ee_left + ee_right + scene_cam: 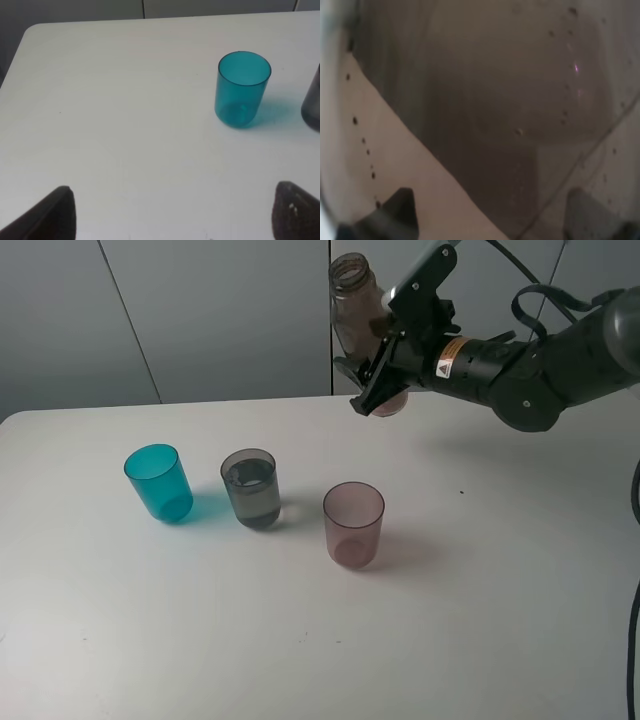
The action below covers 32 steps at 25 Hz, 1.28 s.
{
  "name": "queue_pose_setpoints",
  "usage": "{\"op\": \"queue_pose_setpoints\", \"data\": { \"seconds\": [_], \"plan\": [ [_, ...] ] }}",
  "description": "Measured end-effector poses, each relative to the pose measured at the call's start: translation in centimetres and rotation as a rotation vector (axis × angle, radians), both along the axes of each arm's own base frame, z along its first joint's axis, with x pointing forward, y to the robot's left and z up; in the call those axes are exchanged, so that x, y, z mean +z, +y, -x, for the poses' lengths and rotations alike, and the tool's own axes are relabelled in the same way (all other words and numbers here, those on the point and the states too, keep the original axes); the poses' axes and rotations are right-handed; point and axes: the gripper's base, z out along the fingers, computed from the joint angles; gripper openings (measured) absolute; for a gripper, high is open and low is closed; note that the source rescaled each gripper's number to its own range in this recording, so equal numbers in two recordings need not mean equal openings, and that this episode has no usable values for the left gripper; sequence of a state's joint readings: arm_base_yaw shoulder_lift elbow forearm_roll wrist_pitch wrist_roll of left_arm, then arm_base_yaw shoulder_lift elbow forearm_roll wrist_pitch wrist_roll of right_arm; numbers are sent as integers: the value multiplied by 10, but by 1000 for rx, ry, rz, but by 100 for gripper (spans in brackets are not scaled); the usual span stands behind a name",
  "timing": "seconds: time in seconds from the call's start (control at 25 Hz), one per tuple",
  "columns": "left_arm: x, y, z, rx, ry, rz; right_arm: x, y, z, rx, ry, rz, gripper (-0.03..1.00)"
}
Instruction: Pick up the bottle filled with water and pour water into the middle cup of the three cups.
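Though the warning sticker (441,367) on my right arm (560,360) shows a triangle, its writing is unreadable. My right gripper (375,375) clamps the bottle (352,300), aloft behind the pink cup (353,525); the middle cup (250,490) holds water. Right wrist view: only droplet-specked bottle wall. My left gripper (172,215) gapes over the table (125,100), teal cup (242,90) nearby.

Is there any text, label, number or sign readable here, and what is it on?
On a label on the right arm: a yellow warning triangle; the print beside it is too small to read.
On the bottle, teal cup, middle cup, pink cup: no text visible.
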<state>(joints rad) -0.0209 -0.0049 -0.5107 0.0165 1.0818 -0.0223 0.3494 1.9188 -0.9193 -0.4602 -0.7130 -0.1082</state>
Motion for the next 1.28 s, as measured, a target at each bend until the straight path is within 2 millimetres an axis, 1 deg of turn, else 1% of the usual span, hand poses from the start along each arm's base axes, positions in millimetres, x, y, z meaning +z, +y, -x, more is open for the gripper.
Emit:
{"op": "queue_pose_setpoints", "data": {
  "seconds": [0.12,0.32,0.48,0.64,0.76,1.0,1.28],
  "plan": [
    [0,0,0,0,0,0,-9,-18,1,-60,68,-38,4],
    [0,0,0,0,0,0,-13,-40,-5,-133,107,-106,4],
    [0,0,0,0,0,0,-31,-52,-11,-169,145,-122,4],
    [0,0,0,0,0,0,-51,-56,-14,-181,173,-138,4],
    [0,0,0,0,0,0,-61,-55,-15,-188,172,-205,4],
    [0,0,0,0,0,0,-66,-55,-17,-201,156,-305,4],
    [0,0,0,0,0,0,-80,-56,-16,-220,190,-307,4]
  ]
}}
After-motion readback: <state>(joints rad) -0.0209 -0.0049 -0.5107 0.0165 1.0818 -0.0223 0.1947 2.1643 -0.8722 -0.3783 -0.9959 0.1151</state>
